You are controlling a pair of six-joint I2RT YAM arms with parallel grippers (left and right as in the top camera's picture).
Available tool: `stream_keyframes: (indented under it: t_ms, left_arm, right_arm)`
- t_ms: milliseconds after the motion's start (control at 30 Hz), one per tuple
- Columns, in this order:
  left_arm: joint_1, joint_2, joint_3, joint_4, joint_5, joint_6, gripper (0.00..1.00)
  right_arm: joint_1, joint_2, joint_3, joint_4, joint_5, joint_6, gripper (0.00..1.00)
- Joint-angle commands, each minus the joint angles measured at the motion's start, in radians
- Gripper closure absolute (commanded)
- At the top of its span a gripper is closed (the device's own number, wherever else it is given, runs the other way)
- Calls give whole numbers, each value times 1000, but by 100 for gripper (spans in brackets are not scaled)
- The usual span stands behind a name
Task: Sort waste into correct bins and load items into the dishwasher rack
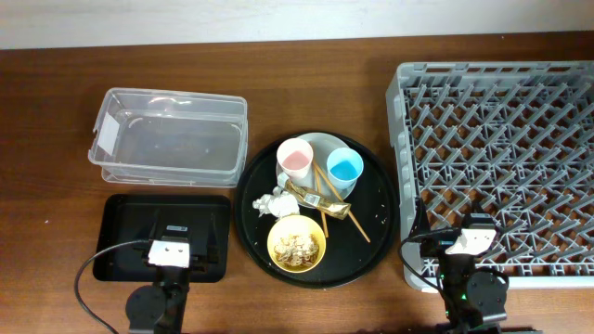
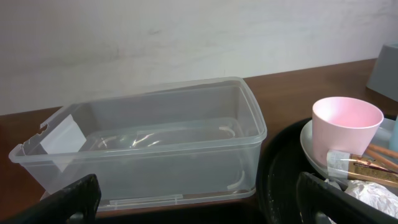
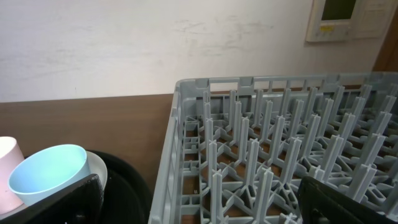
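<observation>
Just brown wooden table (image 1: pixel 46 111), white wall (image 2: pixel 186 37)

Round black tray (image 1: pixel 371 246) on brown table (image 1: pixel 56 93)

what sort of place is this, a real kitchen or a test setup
Probably a staged test bench, not a kitchen: a wooden table against a plain wall, a grey dishwasher rack standing on it, and a round black tray of used dishes.
</observation>
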Motion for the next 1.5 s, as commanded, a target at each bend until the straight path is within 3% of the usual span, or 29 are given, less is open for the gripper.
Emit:
stream_keyframes:
  t_ms: [0,800,933,1000,1167,1300,1467]
  left_arm:
    - [-4,-6,-9,3,-7,13,0]
    - [-4,-6,-9,5,-5,13,1]
    - [-4,-6,-8,17,93,12,1]
    - [-4,-6,-8,71,227,-6,1]
    - [-4,-6,-8,270,563,-285,1]
    - [-4,-6,-8,277,583,-285,0]
    - [-5,-6,7,340,714,-305,0]
  right_arm:
    - [5,-1,-5,-6,13,5,2]
    - [5,-1,-5,-6,13,5,2]
    - [5,-1,-5,-6,13,5,2]
    - [5,-1,-5,-6,13,5,1]
    - [5,-1,-5,-6,13,5,2]
    - [5,-1,-5,-6,13,5,2]
    - [5,-1,-5,-6,13,5,2]
